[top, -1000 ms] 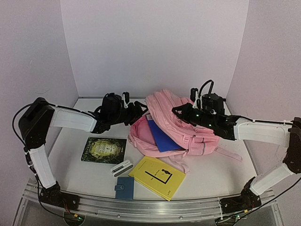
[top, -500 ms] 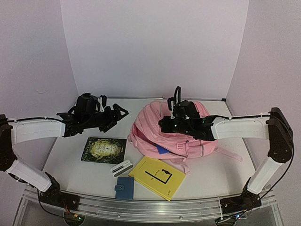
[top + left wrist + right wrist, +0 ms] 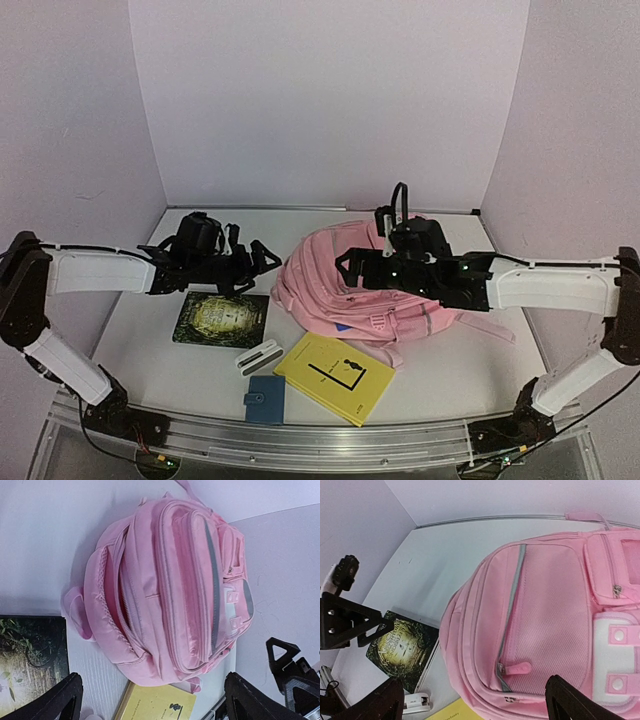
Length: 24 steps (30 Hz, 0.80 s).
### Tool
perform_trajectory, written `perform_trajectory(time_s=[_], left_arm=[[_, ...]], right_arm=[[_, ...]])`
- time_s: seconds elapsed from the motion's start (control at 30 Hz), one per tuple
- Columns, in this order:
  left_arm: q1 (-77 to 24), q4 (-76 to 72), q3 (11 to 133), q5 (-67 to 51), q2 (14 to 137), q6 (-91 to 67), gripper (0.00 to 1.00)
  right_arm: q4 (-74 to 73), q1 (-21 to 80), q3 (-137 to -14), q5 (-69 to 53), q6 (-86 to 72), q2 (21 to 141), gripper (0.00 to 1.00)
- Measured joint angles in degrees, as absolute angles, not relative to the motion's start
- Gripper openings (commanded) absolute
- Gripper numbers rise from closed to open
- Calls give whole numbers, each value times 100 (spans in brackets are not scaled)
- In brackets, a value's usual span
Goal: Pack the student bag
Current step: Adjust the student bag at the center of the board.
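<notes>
While both arms reached in over the table (image 3: 160, 372), the student bag (image 3: 315, 290) lay right of centre with its front pockets facing up; a strap trailed from it toward the right side; the left wrist view showed its main zip gaping a little along the side.

The left gripper (image 3: 260, 262) hung just left of the bag, near the far edge of a dark green book (image 3: 221, 319); its fingers (image 3: 62, 700) stood spread wide at the two lower corners of its own camera's view, with nothing between them.

The right gripper (image 3: 347, 270) was poised over the middle of the bag; its fingers (image 3: 570, 700) were likewise parted wide and gripped nothing; below them showed a front pocket with a grey zip and a pink pull tab (image 3: 517, 669).

A yellow book (image 3: 334, 377) lay in front of the bag, its far corner just beside the bag's near edge; a white stapler (image 3: 259, 357) sat between the two books; a small blue wallet (image 3: 265, 399) lay nearest the rail; a sliver of something blue (image 3: 343, 327) peeked out at the bag's near edge.
</notes>
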<state>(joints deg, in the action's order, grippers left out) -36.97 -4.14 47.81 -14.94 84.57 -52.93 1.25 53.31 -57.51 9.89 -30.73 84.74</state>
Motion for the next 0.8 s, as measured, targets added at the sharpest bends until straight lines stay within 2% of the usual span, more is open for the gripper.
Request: perform_trajectory(time_s=[0.17,0.37,0.57,0.8], left_arm=[[-3697,-545,4816,-1839,9246,-5295,98],[-3697,-686,4993,-2110,9883,-5365,90],[-3697,-1051,5221,-2309,10306,-5513,73],[-3697,-1319,5325,-2424,10573,-5616,51]], right_arm=[[183,5195,-4592,856,-3650,7802,75],[406,4888,-3186,419,-4387,7096,58],[1131,4679,-2574,36,-4955,7017,48],[1979,4602,-2297,-289,-5382,7782,36]])
